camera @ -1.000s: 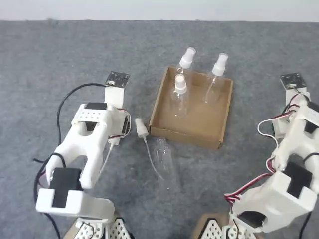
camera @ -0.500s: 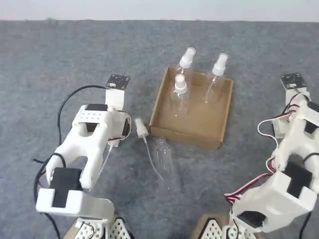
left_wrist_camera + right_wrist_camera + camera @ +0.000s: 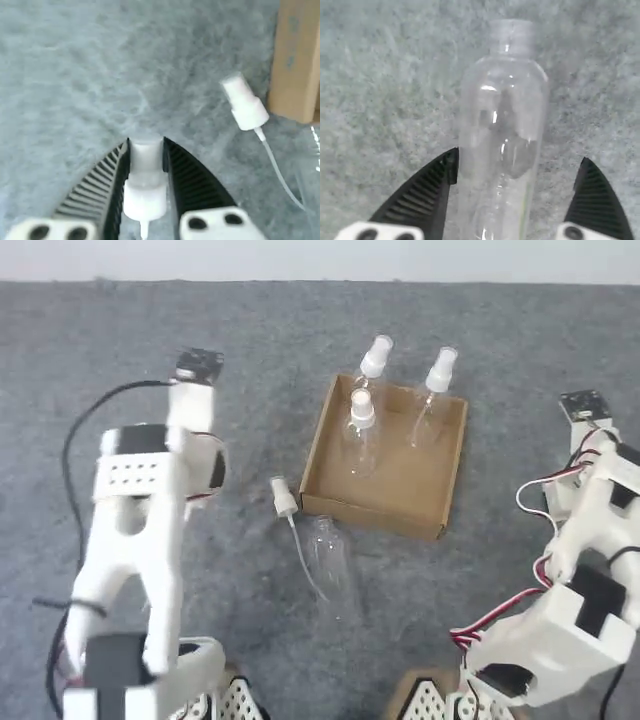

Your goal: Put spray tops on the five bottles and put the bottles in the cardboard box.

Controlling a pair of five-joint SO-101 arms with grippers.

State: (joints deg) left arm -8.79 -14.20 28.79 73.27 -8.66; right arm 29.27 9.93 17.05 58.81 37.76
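Your left hand pinches a light, stiff spray top by its collar, left of the cardboard box. Your right hand, spread, flanks a slick, thin-walled bottle on the desk; grip it mid-body

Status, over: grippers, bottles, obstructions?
Left gripper shut on spray top. Right gripper open around uncapped bottle. Three capped bottles in cardboard box. No obstruction seen.

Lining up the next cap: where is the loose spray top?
In the high view the loose spray top lies on the carpet beside the cardboard box's near-left corner, next to the capless bottle lying there.
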